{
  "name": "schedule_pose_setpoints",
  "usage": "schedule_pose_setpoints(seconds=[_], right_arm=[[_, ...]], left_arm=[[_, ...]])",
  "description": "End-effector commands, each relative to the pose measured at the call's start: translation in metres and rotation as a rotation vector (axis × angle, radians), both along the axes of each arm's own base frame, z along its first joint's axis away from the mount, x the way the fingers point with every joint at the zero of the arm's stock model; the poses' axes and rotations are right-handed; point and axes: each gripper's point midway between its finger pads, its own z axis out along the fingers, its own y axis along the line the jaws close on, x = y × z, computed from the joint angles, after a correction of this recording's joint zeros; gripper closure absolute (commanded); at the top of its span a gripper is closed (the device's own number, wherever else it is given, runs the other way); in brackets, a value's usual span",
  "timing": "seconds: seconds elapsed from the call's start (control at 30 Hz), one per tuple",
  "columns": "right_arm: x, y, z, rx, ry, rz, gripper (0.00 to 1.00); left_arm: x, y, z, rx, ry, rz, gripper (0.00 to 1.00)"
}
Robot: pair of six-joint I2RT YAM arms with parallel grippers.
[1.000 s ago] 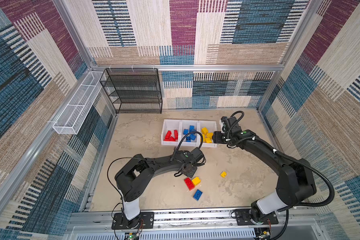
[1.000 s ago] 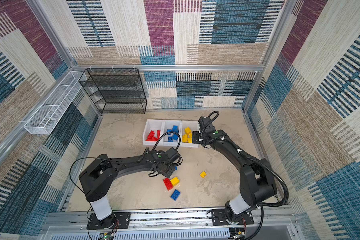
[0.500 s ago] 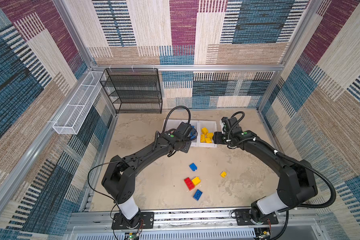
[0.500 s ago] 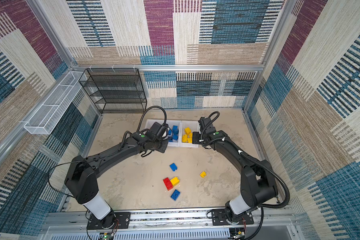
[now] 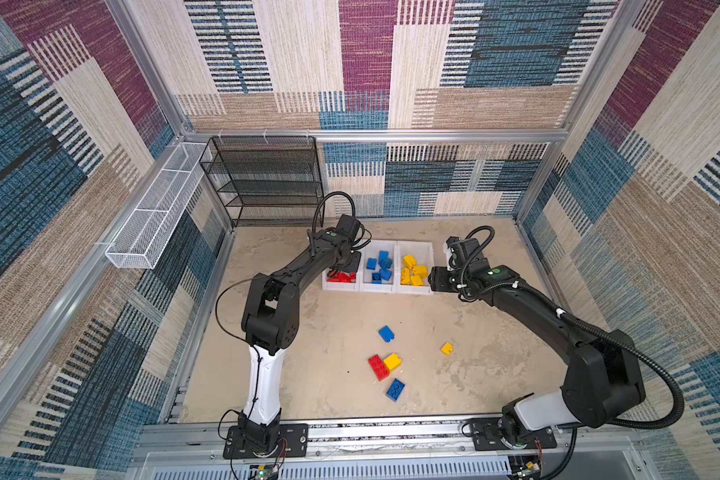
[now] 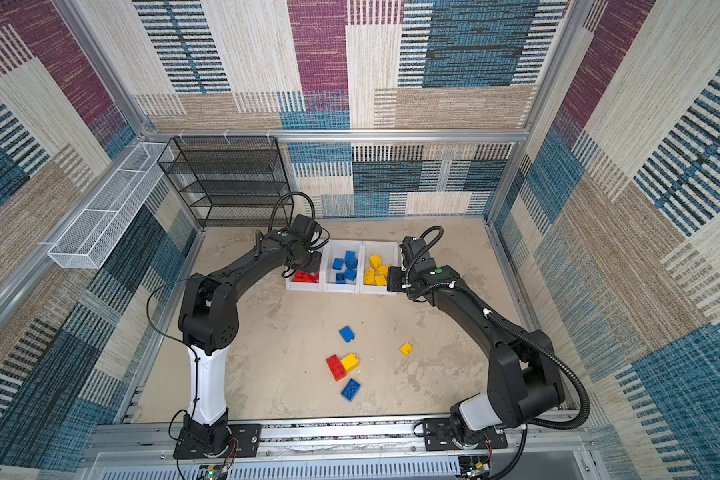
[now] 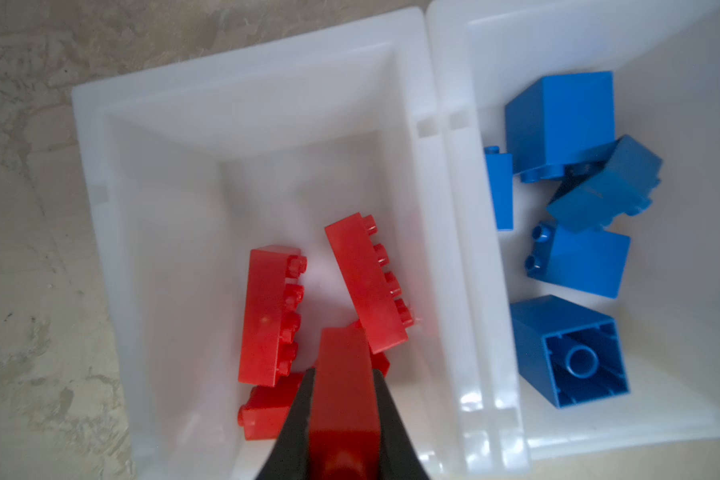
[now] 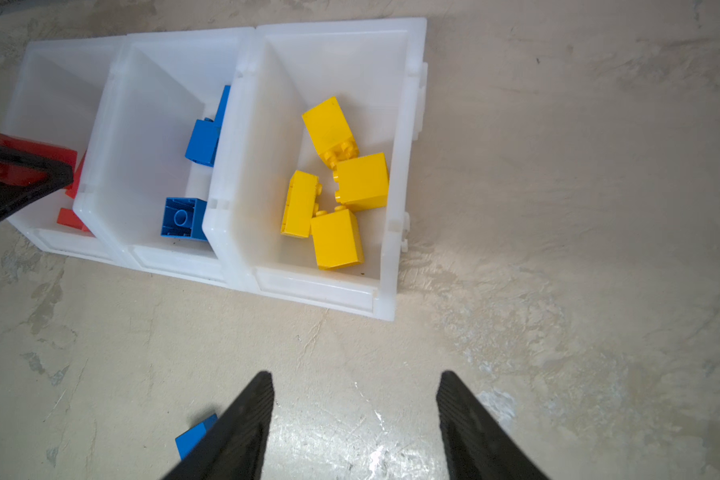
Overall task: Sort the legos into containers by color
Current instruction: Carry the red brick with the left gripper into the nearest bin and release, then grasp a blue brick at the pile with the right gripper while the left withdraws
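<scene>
My left gripper (image 7: 344,374) is shut on a red lego (image 7: 344,399) and hangs over the left container (image 7: 242,104), where several red legos (image 7: 269,316) lie. The middle container (image 5: 377,287) holds blue legos (image 7: 558,120). The right container (image 8: 408,124) holds yellow legos (image 8: 362,180). My right gripper (image 8: 356,376) stands open and empty above the floor, just right of that container (image 5: 414,289). Loose on the floor nearer the front lie a blue lego (image 5: 385,333), a small yellow one (image 5: 446,348), a red one (image 5: 378,367) touching a yellow one (image 5: 393,361), and another blue one (image 5: 395,390).
A black mesh shelf (image 5: 267,178) stands against the back wall at the left. A long white wire basket (image 5: 154,208) hangs on the left wall. The left arm's elbow (image 5: 271,307) rises over the floor left of the loose legos.
The left arm has swung from the loose legos at the front up to the left container, carrying the red lego. The right arm has barely moved.
</scene>
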Motion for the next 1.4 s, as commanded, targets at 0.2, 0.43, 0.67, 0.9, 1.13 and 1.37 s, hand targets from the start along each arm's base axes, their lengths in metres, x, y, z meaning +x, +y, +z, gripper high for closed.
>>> schedule_pose_setpoints(seconds=[0.2, 0.43, 0.67, 0.9, 1.13, 1.37], right_arm=[[-0.003, -0.004, 0.006, 0.009, -0.016, -0.029, 0.33], [-0.001, -0.003, 0.006, 0.013, -0.014, -0.027, 0.33], [-0.002, -0.002, 0.007, 0.014, -0.015, -0.024, 0.33], [-0.006, 0.000, 0.001, 0.020, 0.005, -0.007, 0.34], [-0.019, 0.023, -0.013, 0.037, 0.036, 0.058, 0.35], [-0.053, 0.089, -0.044, -0.017, 0.117, 0.230, 0.36]], left_arm=[[-0.003, 0.007, -0.004, -0.017, 0.031, 0.032, 0.62], [-0.007, 0.010, 0.011, -0.036, -0.003, 0.043, 0.59], [-0.011, 0.012, 0.031, -0.055, -0.043, 0.047, 0.59], [-0.028, 0.019, 0.061, -0.093, -0.102, 0.059, 0.59], [-0.068, 0.035, 0.075, -0.154, -0.136, 0.105, 0.58], [-0.113, 0.057, 0.071, -0.181, -0.135, 0.169, 0.58]])
